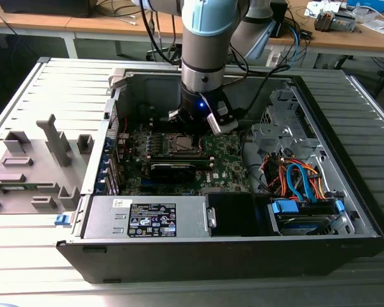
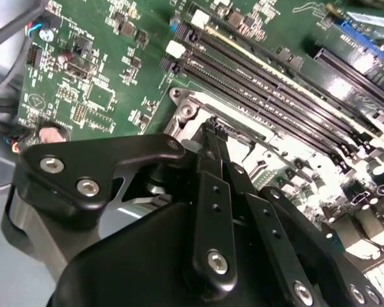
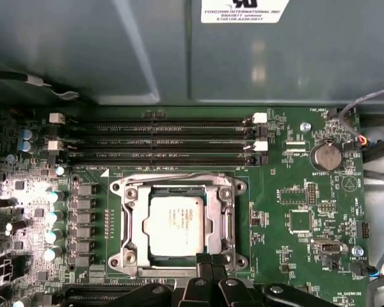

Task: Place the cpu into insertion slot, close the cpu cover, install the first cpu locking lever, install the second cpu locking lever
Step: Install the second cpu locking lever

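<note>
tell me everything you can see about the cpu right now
The cpu is a small flat square chip with a dull silver-grey metal top bearing faint print. In the first wrist view it lies flat and square in the slot, with the cover framing it on all sides. The tool has its dark fingers close together at the cover's near edge, just off the chip; whether they touch anything cannot be told. In the exterior view the cpu sits just below the arm's wrist.

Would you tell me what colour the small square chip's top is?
Silver-grey metal, best seen in the first wrist view: the cpu.
</note>
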Robot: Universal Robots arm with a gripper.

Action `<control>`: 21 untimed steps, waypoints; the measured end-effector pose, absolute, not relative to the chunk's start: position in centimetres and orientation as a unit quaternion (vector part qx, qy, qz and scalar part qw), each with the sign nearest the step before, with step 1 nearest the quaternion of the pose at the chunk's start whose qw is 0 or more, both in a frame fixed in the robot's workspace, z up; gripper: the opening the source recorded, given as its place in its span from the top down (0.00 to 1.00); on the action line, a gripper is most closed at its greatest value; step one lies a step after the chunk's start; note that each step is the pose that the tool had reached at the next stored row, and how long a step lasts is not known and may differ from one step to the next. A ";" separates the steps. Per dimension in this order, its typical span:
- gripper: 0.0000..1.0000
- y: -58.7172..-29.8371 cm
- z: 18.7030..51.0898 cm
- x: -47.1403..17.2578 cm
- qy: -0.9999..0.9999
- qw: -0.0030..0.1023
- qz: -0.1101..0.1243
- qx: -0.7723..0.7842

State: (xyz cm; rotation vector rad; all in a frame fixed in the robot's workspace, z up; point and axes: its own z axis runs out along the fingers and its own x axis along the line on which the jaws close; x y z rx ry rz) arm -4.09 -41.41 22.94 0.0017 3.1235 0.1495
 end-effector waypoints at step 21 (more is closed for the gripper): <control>0.89 -43.9 22.5 -6.5 0.997 0.007 0.076 -0.003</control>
